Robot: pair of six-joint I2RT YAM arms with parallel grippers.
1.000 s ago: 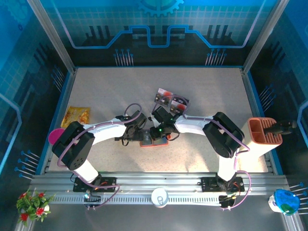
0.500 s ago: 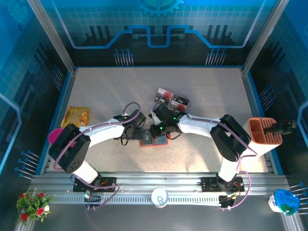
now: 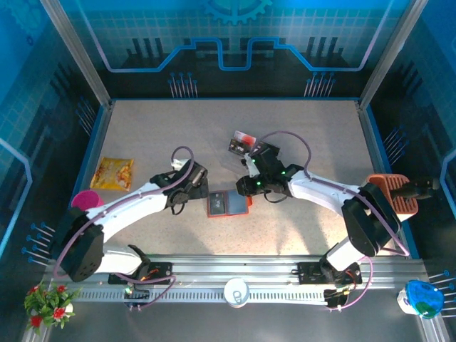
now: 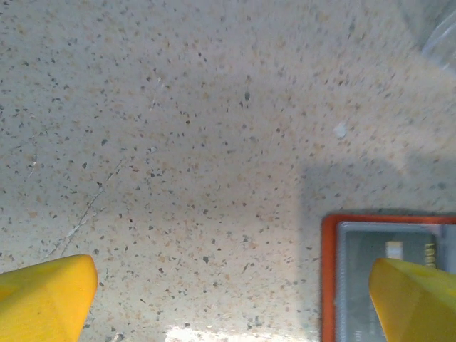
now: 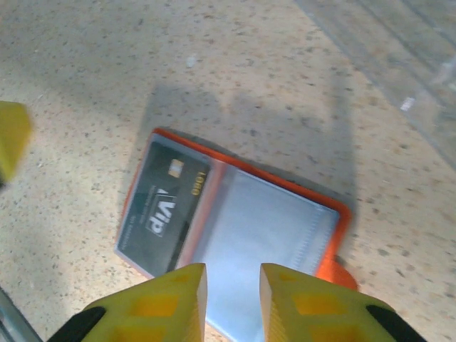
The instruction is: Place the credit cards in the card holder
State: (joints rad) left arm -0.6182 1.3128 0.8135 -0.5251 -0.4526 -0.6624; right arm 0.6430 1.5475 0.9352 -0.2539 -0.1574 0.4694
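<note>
Card holder (image 3: 228,204): lies open on tabletop, pockets up for loading; one card (image 5: 160,206) is pocketed. Spare cards (image 3: 244,142): just beyond it. Right hand (image 5: 234,288): narrow gap, empty, above holder. Left hand (image 4: 228,306): wide, empty, at holder's left edge, probably to steady it.

The left gripper (image 4: 231,303) stands wide open over the speckled table (image 4: 178,142), its yellow fingertips (image 4: 44,298) poking in at 8 and 4 o'clock. At 4 o'clock lies a corner of the card holder (image 4: 328,278), orange rim around a grey pocket, with a credit card (image 4: 420,242) showing a gold chip inside. The right fingertip overlaps it. A pale fleck (image 4: 340,130) sits at 2 o'clock.
</note>
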